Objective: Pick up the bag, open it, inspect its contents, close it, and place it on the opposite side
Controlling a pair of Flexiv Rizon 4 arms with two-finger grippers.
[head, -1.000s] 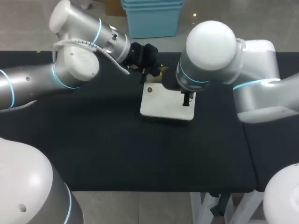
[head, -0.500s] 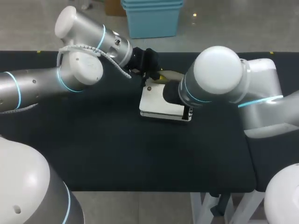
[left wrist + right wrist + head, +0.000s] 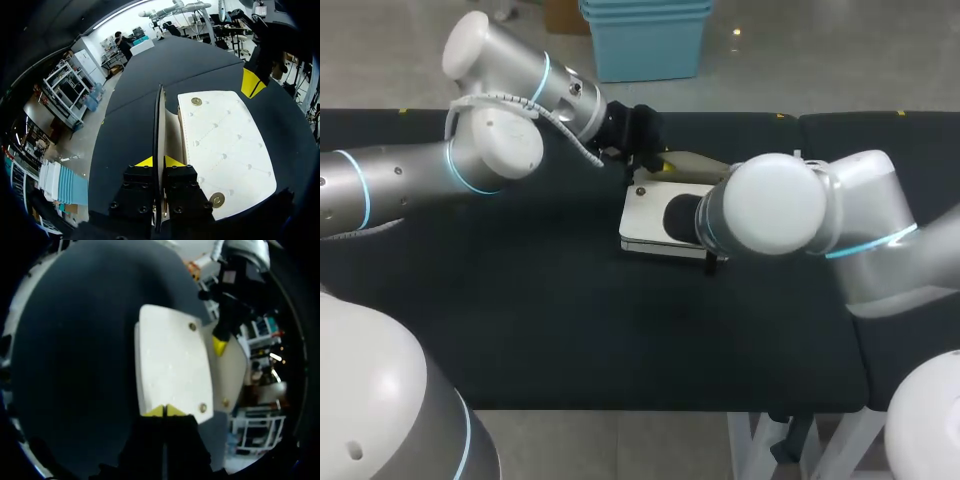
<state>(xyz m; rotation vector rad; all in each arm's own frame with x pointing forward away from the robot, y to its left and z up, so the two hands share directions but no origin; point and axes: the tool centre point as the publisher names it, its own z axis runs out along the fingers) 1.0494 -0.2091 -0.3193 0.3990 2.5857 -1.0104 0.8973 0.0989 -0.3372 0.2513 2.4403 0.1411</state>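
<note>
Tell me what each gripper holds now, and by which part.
The left gripper is shut on the flap of the bag, pinching its raised edge. The right gripper has its tips together at the bag's edge and appears to hold nothing.

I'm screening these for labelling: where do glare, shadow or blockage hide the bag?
Head view: right arm covers the bag's right side. Left wrist view: bag evenly lit, its studs plain. Right wrist view: bag glares white, little surface detail.

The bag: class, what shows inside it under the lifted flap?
Only a pale inner strip shows beside the flap, pinched by the left gripper; the bag has a white front that hides any contents.
</note>
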